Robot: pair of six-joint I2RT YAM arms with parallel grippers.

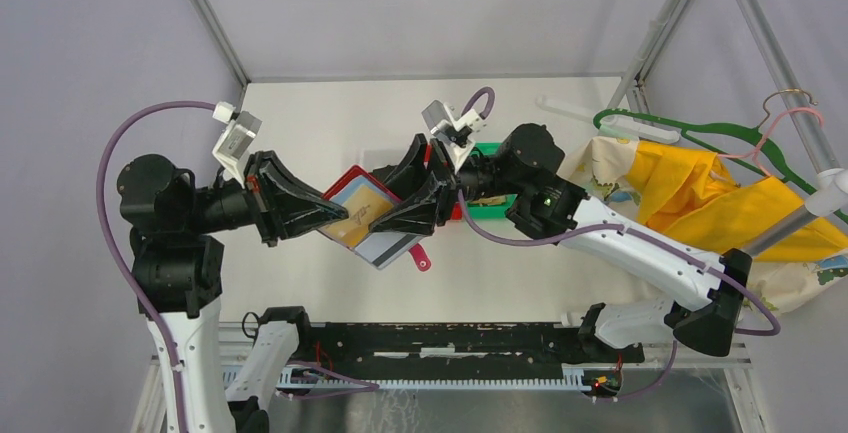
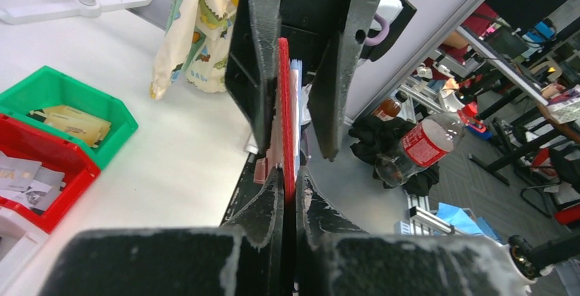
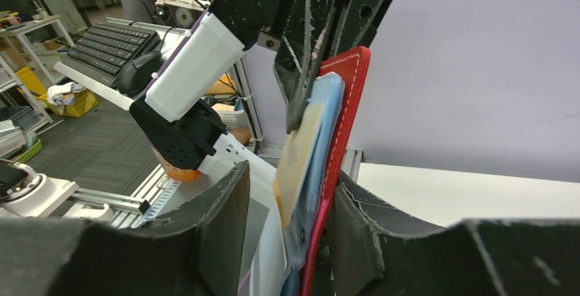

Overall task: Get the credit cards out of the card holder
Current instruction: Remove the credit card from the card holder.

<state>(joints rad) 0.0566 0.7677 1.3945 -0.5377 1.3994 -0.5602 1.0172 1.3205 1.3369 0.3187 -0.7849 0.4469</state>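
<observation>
Your left gripper (image 2: 288,185) pinches one edge of the card holder (image 3: 347,101), jaws pressed tight on its red cover, and holds it in the air over the white table (image 1: 330,123). From above, the holder's long axis runs diagonally from far-left to near-right. Its open side faces up, with a gold-tan credit card (image 1: 360,219) on the blue-grey pocket leaf. Your right gripper (image 3: 291,186) has its jaws spread around the opposite edge, one finger against the red back. A green bin (image 2: 117,134) and a red bin (image 2: 65,181) holding cards sit on the table. A yellow cloth (image 1: 700,185) lies at the right.
</observation>
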